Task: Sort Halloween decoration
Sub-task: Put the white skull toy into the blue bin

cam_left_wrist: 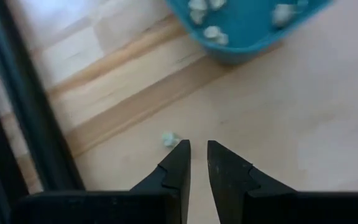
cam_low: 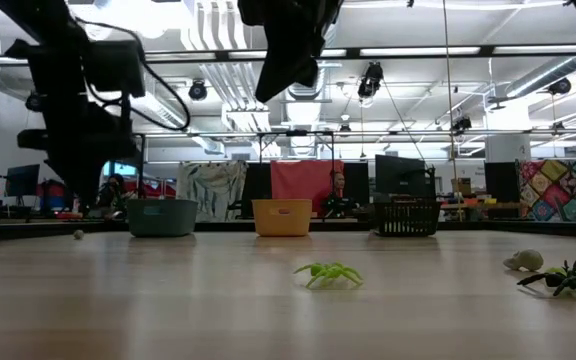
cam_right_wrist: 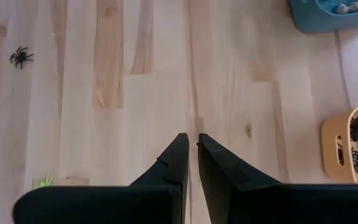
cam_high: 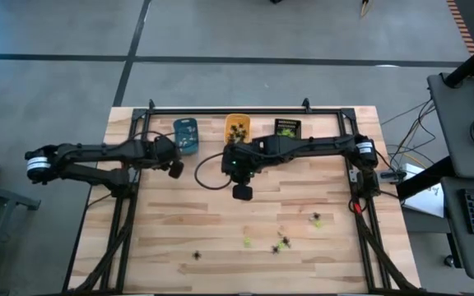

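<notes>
Nearest the low camera, a yellow-green spider (cam_low: 328, 274) is lying on the worktop (cam_low: 168, 300) at lower centre of the frame; a black spider (cam_low: 573, 279) is sitting at the lower right edge, just beside a pale whitish figure (cam_low: 524, 261); behind them, a blue tray (cam_low: 162, 216), an orange tray (cam_low: 282, 216) and a black tray (cam_low: 405, 216) are standing in a row across mid-frame. In the high view, loose figures (cam_high: 282, 242) are lying scattered over the lower centre and lower right of the worktop; others are resting inside the three trays at upper centre. The left claw (cam_high: 175, 169) is hanging left of centre, just below the blue tray, fingers nearly clenched and grasping nothing; a single pale figure (cam_left_wrist: 169, 139) is lying just beside its fingertips. The right claw (cam_high: 242, 191) is hanging at centre frame below the orange tray, likewise almost clenched and empty.
</notes>
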`<action>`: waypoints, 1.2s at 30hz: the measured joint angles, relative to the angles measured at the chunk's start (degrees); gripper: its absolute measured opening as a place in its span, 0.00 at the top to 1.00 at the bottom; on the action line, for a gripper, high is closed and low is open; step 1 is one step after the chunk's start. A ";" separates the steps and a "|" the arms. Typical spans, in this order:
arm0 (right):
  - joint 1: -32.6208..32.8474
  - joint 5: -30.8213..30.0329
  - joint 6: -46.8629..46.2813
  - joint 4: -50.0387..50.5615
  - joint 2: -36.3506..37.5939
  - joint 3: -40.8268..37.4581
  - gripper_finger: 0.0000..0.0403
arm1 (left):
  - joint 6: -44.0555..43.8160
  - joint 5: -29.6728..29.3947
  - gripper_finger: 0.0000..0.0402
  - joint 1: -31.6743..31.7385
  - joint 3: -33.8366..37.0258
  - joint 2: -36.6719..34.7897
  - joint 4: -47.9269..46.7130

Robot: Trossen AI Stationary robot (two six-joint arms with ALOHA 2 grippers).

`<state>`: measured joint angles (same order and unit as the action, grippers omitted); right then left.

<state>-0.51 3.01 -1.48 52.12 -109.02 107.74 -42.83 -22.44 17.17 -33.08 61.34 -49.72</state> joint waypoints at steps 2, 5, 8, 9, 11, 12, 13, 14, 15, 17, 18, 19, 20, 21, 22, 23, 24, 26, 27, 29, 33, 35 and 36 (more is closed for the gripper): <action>0.15 0.00 0.00 0.00 0.11 0.00 0.93 | -1.93 -1.67 0.91 0.15 1.46 0.00 0.17; 0.30 0.01 -0.02 -0.07 0.32 0.00 0.93 | -3.31 -2.05 0.91 0.83 3.74 0.04 0.00; 0.29 -0.01 -0.02 -0.11 0.36 0.00 0.93 | -3.68 -2.11 0.91 0.96 4.57 0.08 2.97; 0.30 -0.02 -0.02 -0.11 0.36 0.00 0.93 | -3.75 -2.27 0.91 0.96 4.87 0.09 3.81; 0.28 -0.04 -0.02 -0.11 0.36 0.00 0.93 | -3.85 -2.55 0.91 0.96 5.50 0.24 5.01; 0.25 -0.05 -0.04 -0.11 0.36 0.00 0.93 | -3.87 -2.59 0.91 0.96 5.66 0.32 5.52; 0.28 -0.03 -0.21 -0.11 0.36 0.00 0.93 | -4.12 -2.91 0.91 0.96 5.79 0.44 5.82; 0.28 -0.03 -0.42 -0.11 0.36 0.00 0.93 | -4.73 -3.36 0.90 0.96 5.94 0.64 5.79; 0.28 -0.03 -0.51 -0.10 0.36 0.00 0.93 | -5.33 -3.66 0.90 0.96 6.16 0.93 5.69; 0.28 -0.03 -0.50 -0.09 0.36 0.00 0.93 | -6.05 -4.32 0.89 0.96 6.40 1.57 5.61; 0.28 -0.03 -0.48 -0.09 0.38 0.00 0.93 | -6.17 -4.64 0.88 0.96 6.40 1.96 5.73; 0.28 -0.03 -0.48 -0.09 0.38 0.00 0.93 | -6.17 -4.98 0.86 0.96 6.40 2.38 5.74; 0.28 -0.03 -0.48 -0.09 0.38 0.00 0.93 | -6.19 -5.35 0.85 0.94 6.40 2.80 5.69; 0.28 -0.03 -0.48 -0.09 0.38 0.00 0.93 | -6.21 -5.59 0.83 0.94 6.31 3.20 5.74; 0.28 -0.03 -0.48 -0.09 0.38 0.00 0.93 | -6.19 -5.59 0.81 0.94 6.21 3.65 6.11; 0.28 -0.03 -0.48 -0.09 0.38 0.00 0.93 | -6.12 -5.61 0.80 0.94 6.09 4.04 6.60; 0.28 -0.04 -0.48 -0.09 0.38 0.00 0.93 | -6.08 -5.62 0.78 0.94 6.03 4.42 6.95; 0.28 -0.05 -0.48 -0.09 0.38 0.00 0.93 | -5.99 -5.58 0.75 0.94 6.01 5.36 7.52; 0.28 -0.03 -0.48 -0.09 0.38 0.00 0.93 | -5.97 -5.57 0.73 0.94 6.01 5.85 7.70; 0.28 -0.03 -0.48 -0.09 0.38 0.00 0.93 | -6.06 -5.57 0.72 0.94 6.09 6.93 7.73; 0.28 -0.03 -0.48 -0.09 0.38 0.00 0.93 | -6.27 -5.57 0.71 0.94 6.16 9.09 8.68; 0.28 -0.05 -0.46 -0.09 0.38 0.00 0.93 | -6.19 -5.56 0.72 0.94 6.16 10.15 9.80; 0.28 -0.05 -0.48 -0.07 0.38 0.00 0.93 | -6.19 -5.57 0.72 0.94 6.16 10.61 10.34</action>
<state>-0.23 2.96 -1.95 52.05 -108.64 107.74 -49.01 -28.00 18.11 -26.92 71.95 -39.38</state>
